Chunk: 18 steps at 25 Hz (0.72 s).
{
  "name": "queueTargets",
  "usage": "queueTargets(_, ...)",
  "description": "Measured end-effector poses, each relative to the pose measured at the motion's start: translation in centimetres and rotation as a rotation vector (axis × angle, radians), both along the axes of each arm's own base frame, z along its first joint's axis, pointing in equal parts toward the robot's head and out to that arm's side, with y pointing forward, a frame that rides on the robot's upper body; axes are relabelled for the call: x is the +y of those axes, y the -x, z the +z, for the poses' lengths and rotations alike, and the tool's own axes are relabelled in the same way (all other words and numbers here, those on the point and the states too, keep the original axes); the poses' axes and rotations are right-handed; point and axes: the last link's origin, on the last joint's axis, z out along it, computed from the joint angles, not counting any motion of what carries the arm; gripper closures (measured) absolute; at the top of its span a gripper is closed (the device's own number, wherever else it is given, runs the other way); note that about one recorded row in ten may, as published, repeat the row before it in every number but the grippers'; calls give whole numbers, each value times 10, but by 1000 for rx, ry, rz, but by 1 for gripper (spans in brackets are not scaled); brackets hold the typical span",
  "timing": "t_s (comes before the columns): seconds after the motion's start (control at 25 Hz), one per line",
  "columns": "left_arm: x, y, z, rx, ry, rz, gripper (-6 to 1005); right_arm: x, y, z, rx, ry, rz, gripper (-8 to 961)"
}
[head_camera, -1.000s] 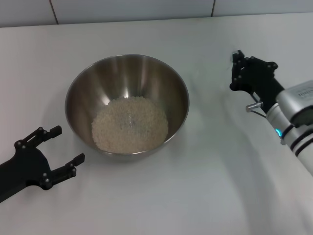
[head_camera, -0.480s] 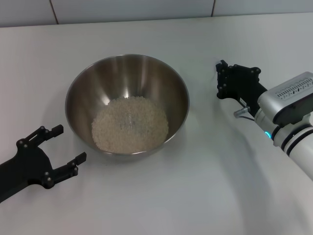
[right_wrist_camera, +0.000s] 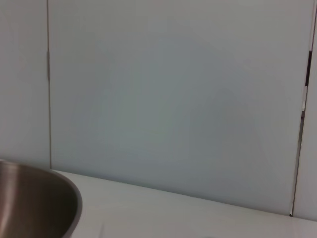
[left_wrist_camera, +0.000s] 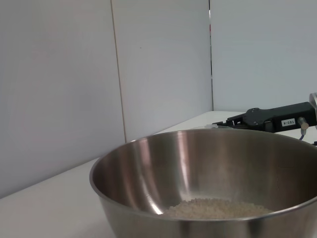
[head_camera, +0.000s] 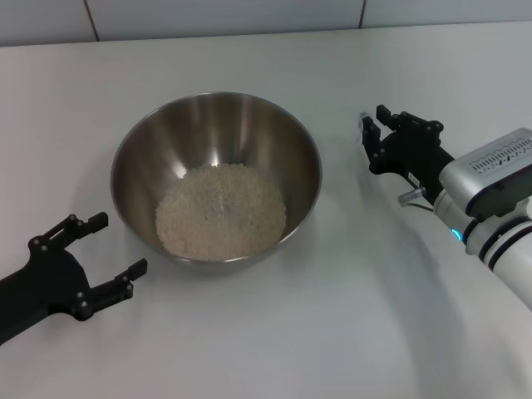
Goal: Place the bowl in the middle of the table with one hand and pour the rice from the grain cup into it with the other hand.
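Note:
The bowl point(head_camera: 216, 125), large and of shiny steel, stands in the middle of the white table point(head_camera: 274, 349). A pale mound of rice point(head_camera: 220, 209) lies in its bottom. The bowl point(left_wrist_camera: 208, 163) and the rice point(left_wrist_camera: 213, 209) also fill the left wrist view, and the bowl's rim point(right_wrist_camera: 34, 198) shows in the right wrist view. My left gripper point(head_camera: 116, 245) is open and empty on the table to the front left of the bowl. My right gripper point(head_camera: 374, 125) hovers just right of the bowl and also shows in the left wrist view point(left_wrist_camera: 220, 123). I cannot make out the grain cup in any view.
A pale tiled wall point(head_camera: 249, 17) runs along the table's far edge. My right arm point(head_camera: 490, 208) reaches in from the right side.
My right gripper has moved left, closer to the bowl, and has turned at the wrist. The bowl, the rice and my left gripper have stayed put.

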Motion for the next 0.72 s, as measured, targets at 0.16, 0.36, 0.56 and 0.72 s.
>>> queueTargets(0.16,0,0,0,1,2,-1,157,-3,-2,0,2,2,-8,753)
queueTargets(0.36,-1,0,0,2,3,1,157,-14,-9,-3,-1,21,-14,546)
queueTargets(0.56,-2,2,1,3,2,3,157,-29,-18,-2,7,18,-15,341)
queueTargets(0.72,-3,3,3,1,2,8,157,-46,-27,9,52,20,22,232)
